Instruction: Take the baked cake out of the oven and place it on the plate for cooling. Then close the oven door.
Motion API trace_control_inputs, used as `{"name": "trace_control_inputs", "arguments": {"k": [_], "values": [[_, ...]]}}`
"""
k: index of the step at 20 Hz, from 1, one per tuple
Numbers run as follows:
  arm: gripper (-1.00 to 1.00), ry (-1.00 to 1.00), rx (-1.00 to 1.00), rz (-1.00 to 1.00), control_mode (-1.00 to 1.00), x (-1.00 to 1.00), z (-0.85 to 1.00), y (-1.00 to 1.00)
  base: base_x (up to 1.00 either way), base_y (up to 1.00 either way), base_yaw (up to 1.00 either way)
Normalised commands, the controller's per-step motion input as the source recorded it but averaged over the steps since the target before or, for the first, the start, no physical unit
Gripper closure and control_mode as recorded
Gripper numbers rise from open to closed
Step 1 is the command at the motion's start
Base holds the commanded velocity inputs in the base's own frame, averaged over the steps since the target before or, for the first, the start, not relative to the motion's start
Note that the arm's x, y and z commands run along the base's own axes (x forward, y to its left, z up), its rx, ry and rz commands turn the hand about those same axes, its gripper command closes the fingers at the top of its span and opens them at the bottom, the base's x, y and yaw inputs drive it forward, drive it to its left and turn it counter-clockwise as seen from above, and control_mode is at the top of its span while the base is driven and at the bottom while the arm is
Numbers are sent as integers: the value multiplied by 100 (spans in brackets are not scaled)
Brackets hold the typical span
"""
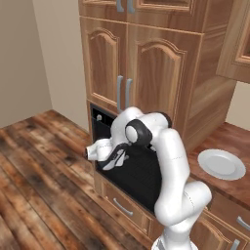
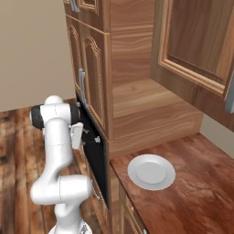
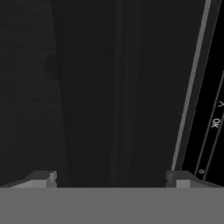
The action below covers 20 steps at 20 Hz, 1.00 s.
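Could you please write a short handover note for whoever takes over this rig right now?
Gripper: open, holding nothing, close up against the dark front of the oven.
Oven door: appears slightly open.
Baked cake: not visible.
Plate: bare, on the wooden counter right of the oven.
Done: door pulled slightly open.
Left: finish opening the door, take the cake out, put it on the plate, close the door.
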Motion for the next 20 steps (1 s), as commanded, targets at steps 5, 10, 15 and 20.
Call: {"name": "trace_control_inputs", "arguments": {"k": [5, 10, 15, 20], "values": [[-100, 0, 0, 0, -100, 21, -22, -23, 0, 0, 0], [-100, 0, 0, 0, -100, 20, -30, -9, 0, 0, 0], [-100, 0, 0, 0, -100, 14, -36, -3, 0, 0, 0], [100, 2, 0, 0, -100, 4, -37, -3, 0, 0, 0]]}}
